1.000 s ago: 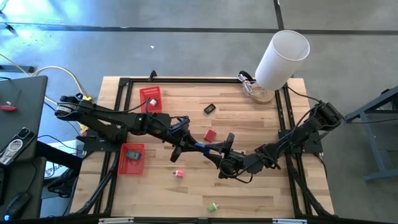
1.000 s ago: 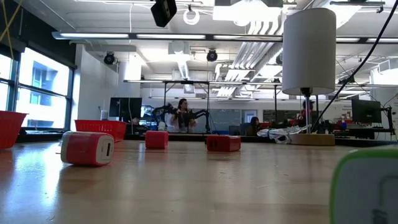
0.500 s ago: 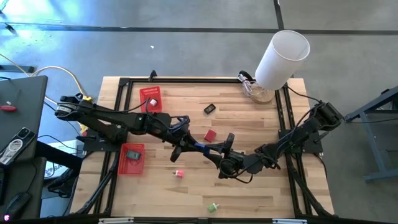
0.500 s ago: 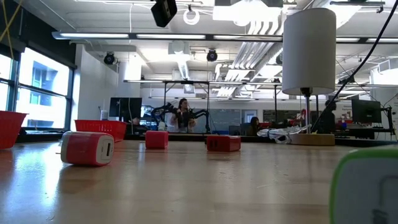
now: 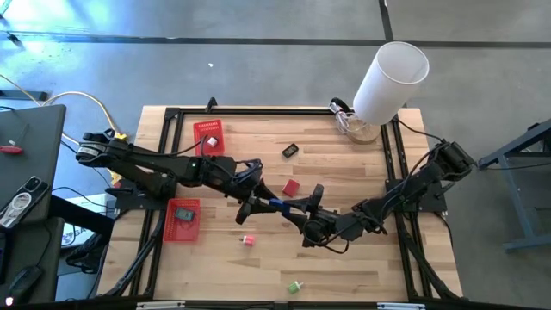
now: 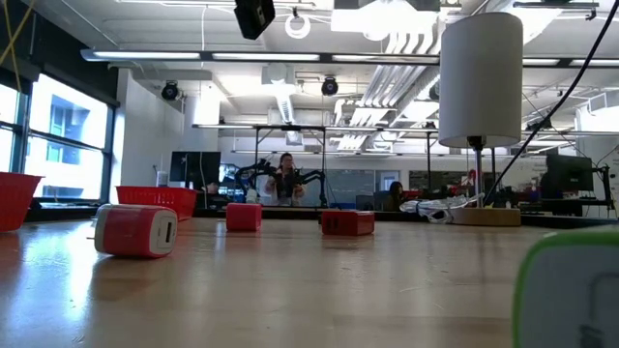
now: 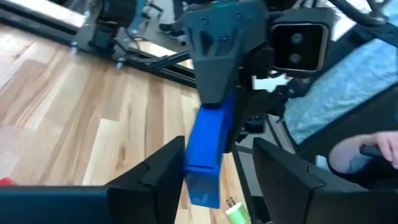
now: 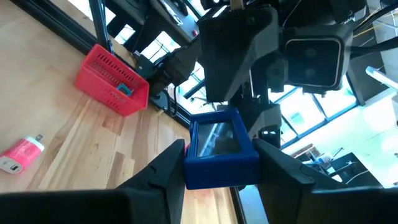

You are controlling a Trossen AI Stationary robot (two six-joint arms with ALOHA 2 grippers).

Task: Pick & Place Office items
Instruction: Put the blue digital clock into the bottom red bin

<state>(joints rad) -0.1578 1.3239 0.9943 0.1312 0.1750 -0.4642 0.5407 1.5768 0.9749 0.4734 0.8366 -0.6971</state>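
- Mid-bench, just beside the red block [image 5: 290, 187] on its side toward the pink piece [image 5: 248, 240], your two arms meet nose to nose over one blue piece [image 7: 208, 146], held clear of the bench.
- Your right hand [image 8: 217, 163] is clamped on the blue piece, with one finger pressed to each flank.
- Your left hand [image 7: 216, 158] stands with its fingers apart. They flank the free end of the piece, and a gap shows on at least one side.
- The relation that matters is the blue piece's long axis, which runs hand to hand, pointing from the right hand straight into the mouth of the left.
- Both hands are at the piece, but only the right one carries it.
- By the look of it, the left hand's way out is straight back along that axis, away from the red block. A sideways move risks knocking the piece in the right hand's grip.
- Set against the overhead frame a second before, the arms have barely shifted beside the red block.
- The red block, the pink piece and the green piece [image 5: 294, 286], farther from the block toward the front edge, lie where they lay.
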